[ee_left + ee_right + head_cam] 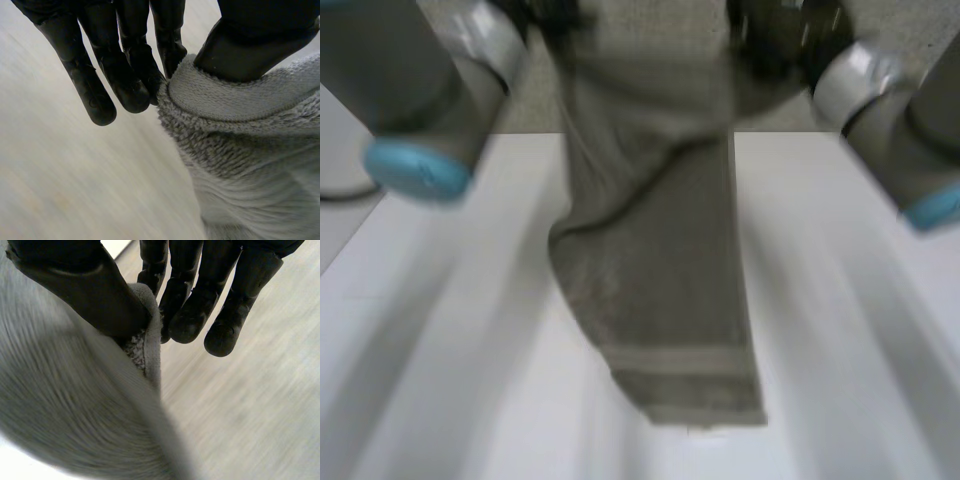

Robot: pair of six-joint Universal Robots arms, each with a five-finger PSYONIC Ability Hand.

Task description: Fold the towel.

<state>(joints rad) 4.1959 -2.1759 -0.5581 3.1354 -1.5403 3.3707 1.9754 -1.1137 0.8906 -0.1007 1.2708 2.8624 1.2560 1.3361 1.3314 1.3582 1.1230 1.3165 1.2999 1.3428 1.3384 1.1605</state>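
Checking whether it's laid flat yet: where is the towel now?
In the head view the towel hangs over the middle of the table; the left hand and right hand each pinch its hem.

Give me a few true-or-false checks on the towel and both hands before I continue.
1. The left hand pinches the towel at its edge. True.
2. The towel lies flat on the table. False: it hangs down, lifted at its upper end.
3. The right hand is open, off the towel. False: it pinches the towel's hem.
4. A striped band crosses the towel near its lower end. True.
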